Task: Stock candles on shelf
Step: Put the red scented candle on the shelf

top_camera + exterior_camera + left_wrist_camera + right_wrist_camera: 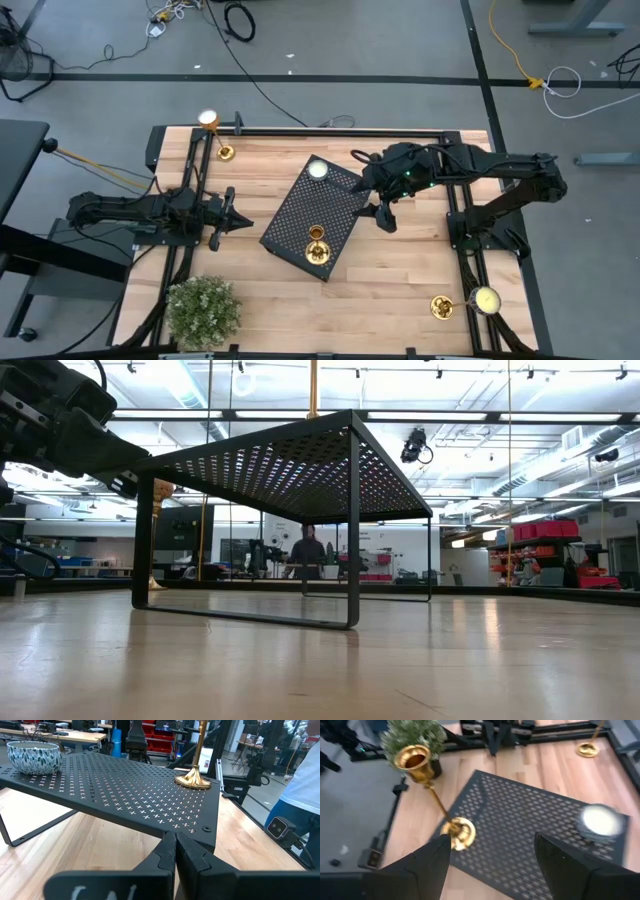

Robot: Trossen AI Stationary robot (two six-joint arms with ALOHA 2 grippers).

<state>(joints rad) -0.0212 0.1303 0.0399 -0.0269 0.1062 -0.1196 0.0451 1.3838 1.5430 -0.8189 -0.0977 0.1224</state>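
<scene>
One candle (317, 246) stands on the shelf (300, 225); two others (224, 151) (442, 306) sit on the counter (400, 290). Right hand (385, 212) hovers over the shelf, spread wide, empty. Left hand (240, 221) waits beside the shelf, pinched closed, empty.

Wooden table (400, 290) bears shelf (300, 225), plant (204, 310), two candles (224, 152).

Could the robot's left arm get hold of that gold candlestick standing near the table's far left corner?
Probably yes. The candlestick stands alone on bare wood, nothing between it and the left gripper, though its fingers are shut and would need opening.
</scene>
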